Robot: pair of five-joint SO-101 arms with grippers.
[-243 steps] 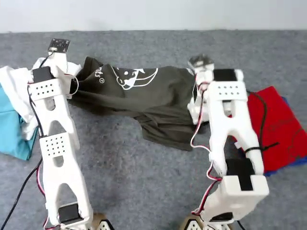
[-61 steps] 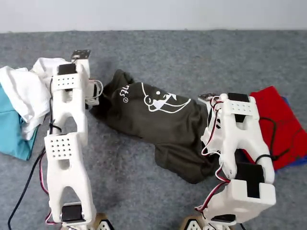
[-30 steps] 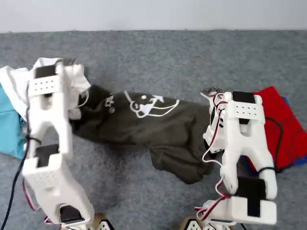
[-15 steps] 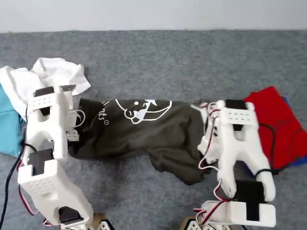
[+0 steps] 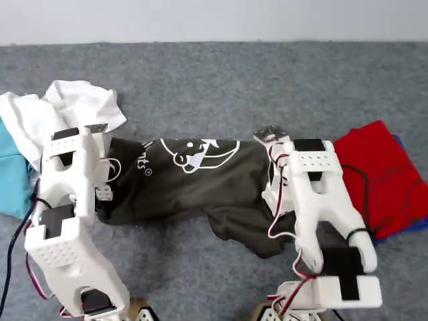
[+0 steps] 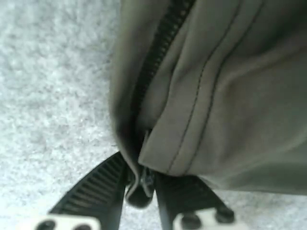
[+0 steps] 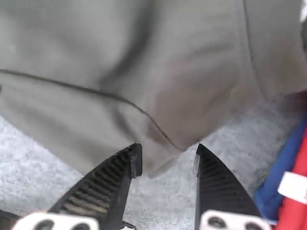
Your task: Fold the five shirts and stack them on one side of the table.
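**A:** Where is the shirt that's being handled?

**B:** The dark olive cotton shirt with a white print point(image 5: 194, 177) lies rumpled across the middle of the grey felt-like table top point(image 5: 234, 80). It is stretched left to right between the two arms, and a bunched lobe sags toward the near edge.

**A:** What does the left gripper have?

**B:** The left gripper point(image 6: 141, 181) sits at the shirt's left end, low over the table. Its black ribbed jaws are pinched together on a folded, stitched edge of the olive fabric, with cloth squeezed between them.

**A:** And the right one?

**B:** The right gripper point(image 7: 165, 160) is at the shirt's right end. Its jaws stand well apart, and a corner of the hem dips into the gap at their tips. Neither jaw presses on the cloth.

**A:** What about the other shirts?

**B:** A crumpled white shirt point(image 5: 67, 110) lies at the far left, partly over a teal shirt point(image 5: 10, 184) at the left edge. A flat red shirt point(image 5: 381, 170) lies on the right, on top of a blue garment point(image 5: 418, 226) that peeks out along its near right edge. In the right wrist view a strip of grey table shows between the olive hem and that blue edge.
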